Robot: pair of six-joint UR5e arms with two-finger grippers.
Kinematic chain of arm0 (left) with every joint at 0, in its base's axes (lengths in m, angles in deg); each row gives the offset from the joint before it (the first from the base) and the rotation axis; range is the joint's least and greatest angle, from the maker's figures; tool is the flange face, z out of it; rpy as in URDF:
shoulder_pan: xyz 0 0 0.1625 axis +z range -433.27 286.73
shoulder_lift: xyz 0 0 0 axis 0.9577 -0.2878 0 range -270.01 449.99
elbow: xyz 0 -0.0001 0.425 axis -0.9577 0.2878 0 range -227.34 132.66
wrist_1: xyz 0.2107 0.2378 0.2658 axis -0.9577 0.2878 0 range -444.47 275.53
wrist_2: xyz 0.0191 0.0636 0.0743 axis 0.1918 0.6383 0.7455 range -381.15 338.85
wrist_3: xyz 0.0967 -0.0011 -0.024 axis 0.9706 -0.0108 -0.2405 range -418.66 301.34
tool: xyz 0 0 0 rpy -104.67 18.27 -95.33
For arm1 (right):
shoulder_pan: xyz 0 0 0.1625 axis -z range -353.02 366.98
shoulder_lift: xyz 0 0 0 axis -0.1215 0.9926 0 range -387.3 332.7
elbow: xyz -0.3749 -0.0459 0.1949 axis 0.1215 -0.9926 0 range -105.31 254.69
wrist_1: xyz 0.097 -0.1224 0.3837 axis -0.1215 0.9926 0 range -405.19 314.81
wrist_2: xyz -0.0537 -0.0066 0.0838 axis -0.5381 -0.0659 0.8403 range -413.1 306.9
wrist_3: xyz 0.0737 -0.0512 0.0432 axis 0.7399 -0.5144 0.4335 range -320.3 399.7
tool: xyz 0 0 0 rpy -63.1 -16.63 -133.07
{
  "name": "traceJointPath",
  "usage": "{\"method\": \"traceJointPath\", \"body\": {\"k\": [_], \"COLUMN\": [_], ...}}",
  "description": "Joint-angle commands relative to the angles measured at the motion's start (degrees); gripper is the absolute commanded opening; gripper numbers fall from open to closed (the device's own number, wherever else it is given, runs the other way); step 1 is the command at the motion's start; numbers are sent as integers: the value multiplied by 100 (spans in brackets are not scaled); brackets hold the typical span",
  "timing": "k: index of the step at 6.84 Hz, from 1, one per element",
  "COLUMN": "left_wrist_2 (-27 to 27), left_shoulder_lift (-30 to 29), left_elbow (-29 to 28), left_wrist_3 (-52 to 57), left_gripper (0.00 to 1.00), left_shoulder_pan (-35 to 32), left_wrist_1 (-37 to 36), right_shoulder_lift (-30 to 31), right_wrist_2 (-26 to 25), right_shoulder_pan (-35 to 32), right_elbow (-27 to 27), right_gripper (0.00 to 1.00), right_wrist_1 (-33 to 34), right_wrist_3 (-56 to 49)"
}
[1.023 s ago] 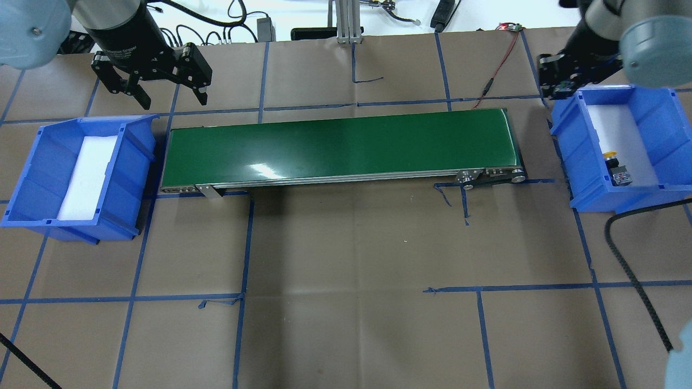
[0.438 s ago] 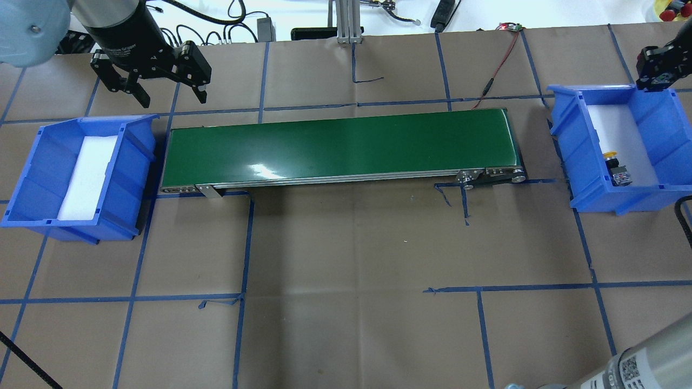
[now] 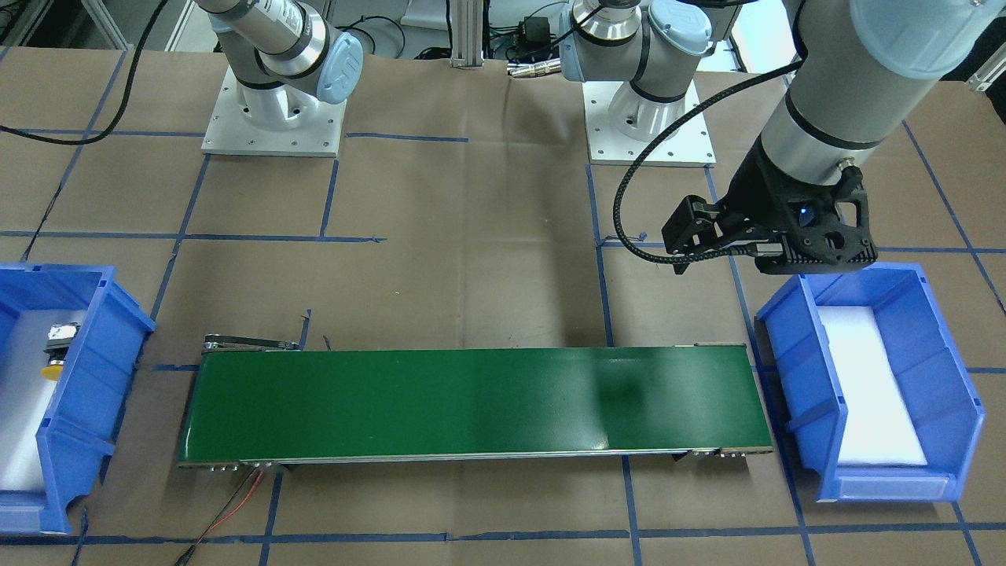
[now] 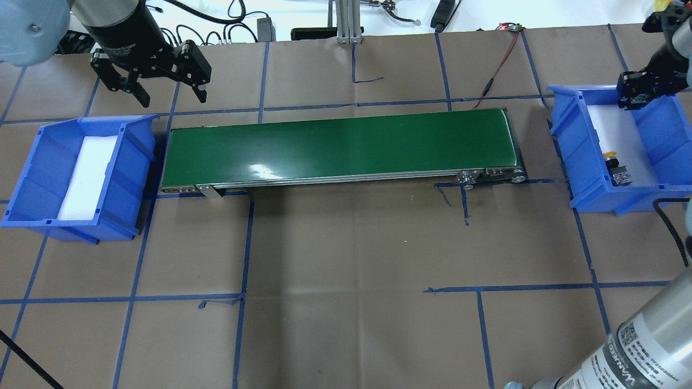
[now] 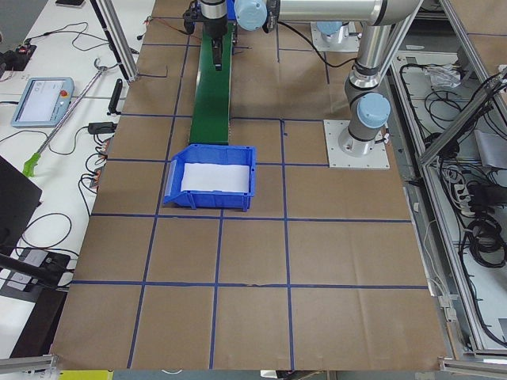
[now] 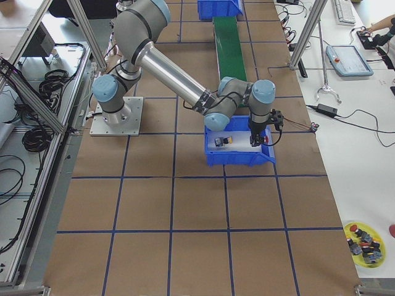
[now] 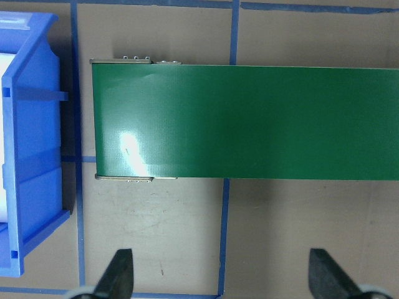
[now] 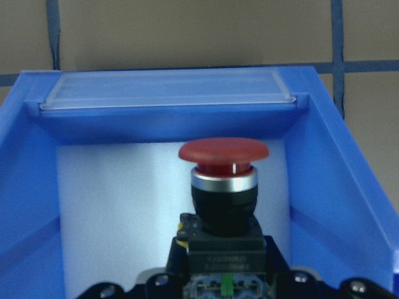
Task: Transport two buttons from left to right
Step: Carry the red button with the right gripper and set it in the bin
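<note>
The red button (image 8: 223,187) is held on its side in my right gripper (image 8: 223,274), which is shut on its black body. That gripper (image 4: 637,91) hangs over the far end of the right blue bin (image 4: 573,146), above its white foam. The yellow button (image 4: 615,165) lies on its side at the near end of that bin, and also shows in the front view (image 3: 56,346). My left gripper (image 4: 148,92) is open and empty, above the table by the belt's left end. Its fingertips (image 7: 118,274) frame bare table beside the belt.
A long green conveyor belt (image 4: 340,146) lies between the two bins. The left bin (image 3: 794,377) holds only white foam. A black cable (image 4: 670,221) runs by the right bin. A yellow dish of spare buttons (image 6: 364,242) sits on the side table.
My right gripper has moved from the right bin's far left corner rightward along its far edge, and now sits over the bin's far end. The left gripper has not moved.
</note>
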Motion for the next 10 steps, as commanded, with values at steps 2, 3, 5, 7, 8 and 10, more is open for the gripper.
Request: {"method": "traceJointPath", "body": {"k": [2, 3, 5, 7, 8, 10], "left_wrist_2": [0, 0, 0, 0, 0, 0], "left_shoulder_lift": [4, -5, -5, -5, -5, -5], "left_elbow": [0, 0, 0, -9, -9, -9], "left_wrist_3": [-5, 4, -5, 4, 4, 4], "left_gripper": [100, 100, 100, 100, 100, 100], "left_shoulder_pan": [0, 0, 0, 0, 0, 0], "left_wrist_1": [0, 0, 0, 0, 0, 0], "right_shoulder_lift": [-64, -55, -55, -46, -11, 146], "right_wrist_2": [-17, -26, 9, 193, 290, 264], "right_shoulder_pan": [-25, -34, -34, -34, -34, -34], "right_elbow": [366, 427, 621, 561, 560, 368], "right_gripper": [6, 6, 11, 93, 99, 100], "right_wrist_1": [44, 9, -26, -9, -9, -52], "right_wrist_3": [11, 11, 64, 29, 20, 11]}}
